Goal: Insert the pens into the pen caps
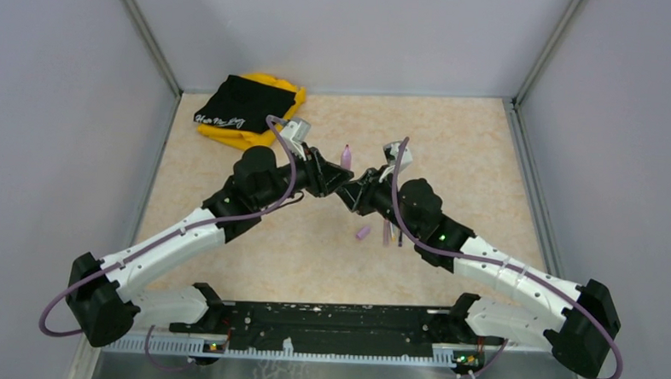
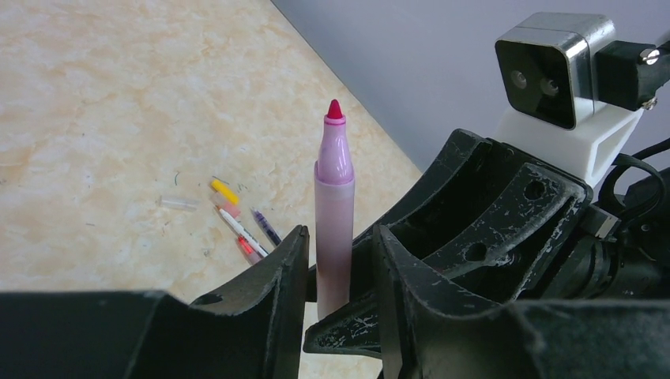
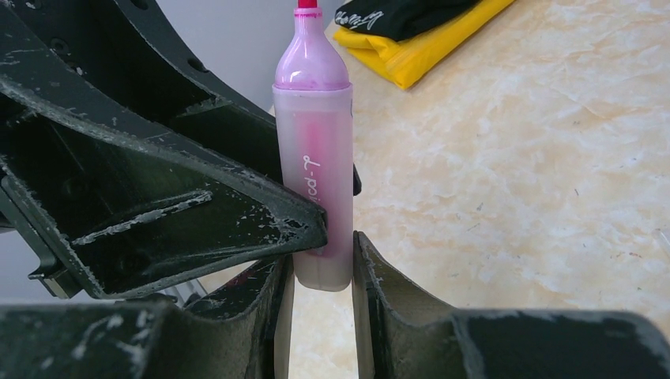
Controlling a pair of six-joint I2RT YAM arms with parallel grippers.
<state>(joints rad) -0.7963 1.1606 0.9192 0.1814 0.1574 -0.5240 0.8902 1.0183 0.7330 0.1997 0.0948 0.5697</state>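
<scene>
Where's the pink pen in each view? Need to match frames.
Top external: pink pen upright at centre, between the arms' tips.
Left wrist: pink pen upright, centre.
Right wrist: pink pen upright, centre-top.
Landmark: black-and-yellow cloth, top external's upper left, right wrist's top right; not in left wrist.

3 cams: top ext. + L/R wrist, all aiming at the table [image 1: 312,257] centre.
Top cam is looking down from high behind the near edge, far off, taking in everything; wrist cams are looking close-up from opp. sides at the upright pink pen [image 2: 334,213] [image 3: 314,181], which top view is also showing, small [image 1: 346,155].
</scene>
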